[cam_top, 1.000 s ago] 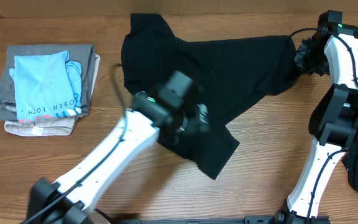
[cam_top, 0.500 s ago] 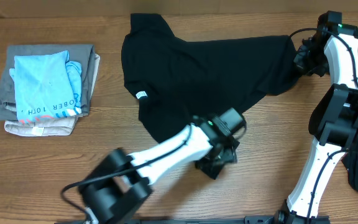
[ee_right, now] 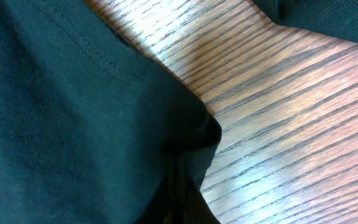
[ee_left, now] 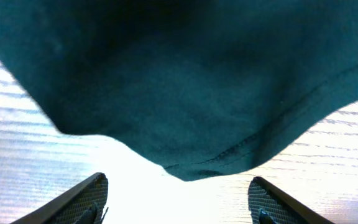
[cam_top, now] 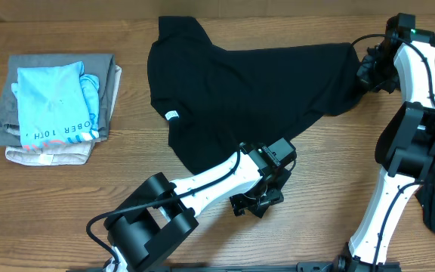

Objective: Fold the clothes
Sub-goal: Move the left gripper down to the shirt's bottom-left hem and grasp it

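Swung down from mid-shirt, left gripper [cam_top: 257, 202] now sits at the black T-shirt [cam_top: 248, 91]'s lower corner, fingers [ee_left: 82, 200] spread wide, hem tip between them, ungripped; shirt sprawls across the table [cam_top: 89, 181]; right gripper [cam_top: 367, 72] clamped on its right edge

Bare table [cam_top: 59, 196] lies open front-left; folded stack [cam_top: 55, 106] occupies far left; T-shirt [cam_top: 248, 91] covers centre

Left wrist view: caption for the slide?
Open left claw poised just short of the hemmed corner of the plain black soft-fabric T-shirt on the light wooden table.
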Robot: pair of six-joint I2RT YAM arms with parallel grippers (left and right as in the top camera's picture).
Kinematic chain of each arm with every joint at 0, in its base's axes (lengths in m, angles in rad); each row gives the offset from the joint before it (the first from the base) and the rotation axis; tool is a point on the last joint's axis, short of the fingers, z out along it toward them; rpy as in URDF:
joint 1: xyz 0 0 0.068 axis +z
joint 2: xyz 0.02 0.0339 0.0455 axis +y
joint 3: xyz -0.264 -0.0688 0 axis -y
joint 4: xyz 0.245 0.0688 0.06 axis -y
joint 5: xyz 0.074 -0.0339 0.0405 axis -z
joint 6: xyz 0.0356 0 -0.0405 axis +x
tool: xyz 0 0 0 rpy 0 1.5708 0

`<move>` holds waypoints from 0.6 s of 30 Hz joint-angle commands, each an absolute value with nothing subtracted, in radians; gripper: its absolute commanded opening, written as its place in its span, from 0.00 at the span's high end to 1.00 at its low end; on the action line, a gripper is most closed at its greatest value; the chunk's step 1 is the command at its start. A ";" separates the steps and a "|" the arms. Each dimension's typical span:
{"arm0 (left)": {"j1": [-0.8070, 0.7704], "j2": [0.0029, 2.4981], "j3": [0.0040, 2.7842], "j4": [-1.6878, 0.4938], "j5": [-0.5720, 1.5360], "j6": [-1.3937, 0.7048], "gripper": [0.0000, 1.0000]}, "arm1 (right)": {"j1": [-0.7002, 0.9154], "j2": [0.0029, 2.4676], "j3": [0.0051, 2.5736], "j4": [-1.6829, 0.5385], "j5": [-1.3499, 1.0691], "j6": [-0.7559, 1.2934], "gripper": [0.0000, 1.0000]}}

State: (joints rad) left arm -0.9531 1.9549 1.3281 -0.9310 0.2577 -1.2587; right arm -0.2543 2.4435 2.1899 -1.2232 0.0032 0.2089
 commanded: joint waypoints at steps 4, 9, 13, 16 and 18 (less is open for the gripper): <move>-0.947 1.955 1.324 -0.914 0.160 -1.379 0.27 | -0.252 2.397 2.221 -1.221 -0.006 0.209 0.96; -0.942 1.955 1.321 -0.892 0.142 -1.392 0.28 | -0.252 2.397 2.220 -1.221 -0.006 0.209 0.96; -0.942 1.955 1.292 -0.883 0.150 -1.423 0.33 | -0.252 2.397 2.220 -1.221 -0.006 0.209 0.96; -0.942 1.955 1.278 -0.881 0.163 -1.438 0.34 | -0.252 2.397 2.219 -1.221 -0.006 0.209 0.96; -0.942 1.955 1.278 -0.881 0.171 -1.437 0.35 | -0.252 2.397 2.219 -1.221 -0.006 0.209 0.96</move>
